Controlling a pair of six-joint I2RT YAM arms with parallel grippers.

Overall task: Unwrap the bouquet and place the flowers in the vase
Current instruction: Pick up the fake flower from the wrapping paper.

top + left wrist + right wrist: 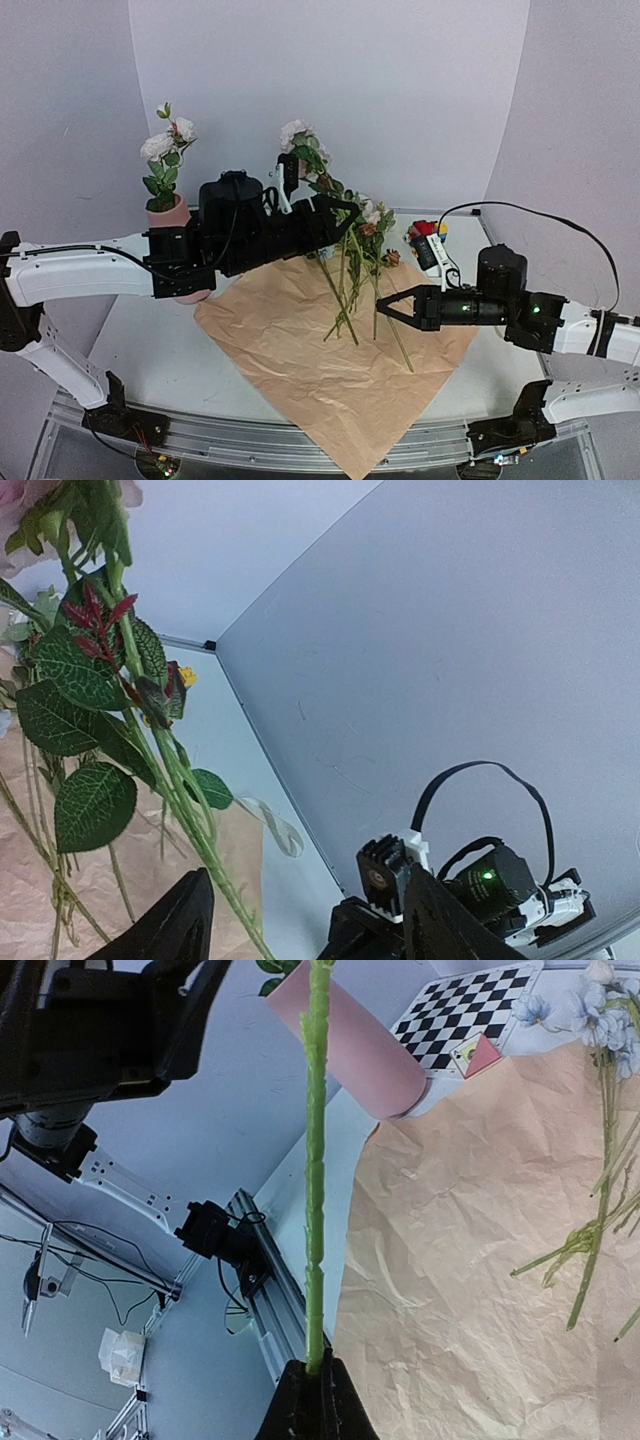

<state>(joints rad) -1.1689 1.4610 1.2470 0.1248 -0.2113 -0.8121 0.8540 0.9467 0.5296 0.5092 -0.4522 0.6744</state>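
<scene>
My right gripper (381, 305) (315, 1372) is shut on the lower end of a long green flower stem (317, 1160). That stem rises to a white bloom (297, 134) held in the air. My left gripper (345, 218) (308, 875) stands open around the leafy upper stem (190, 810), which runs close to the left finger (178, 922). The pink vase (170, 212) (350, 1045) stands at the back left behind the left arm, with white flowers (160, 148) in it. More flowers (350, 285) lie on the spread kraft paper (330, 380) (480, 1240).
A colourful toy-brick block (428, 233) sits at the back right by the wall. A checkerboard card (470, 1010) lies next to the vase. The right arm's motor (492, 888) shows beyond the left gripper. The aluminium rail (250, 440) runs along the table's near edge.
</scene>
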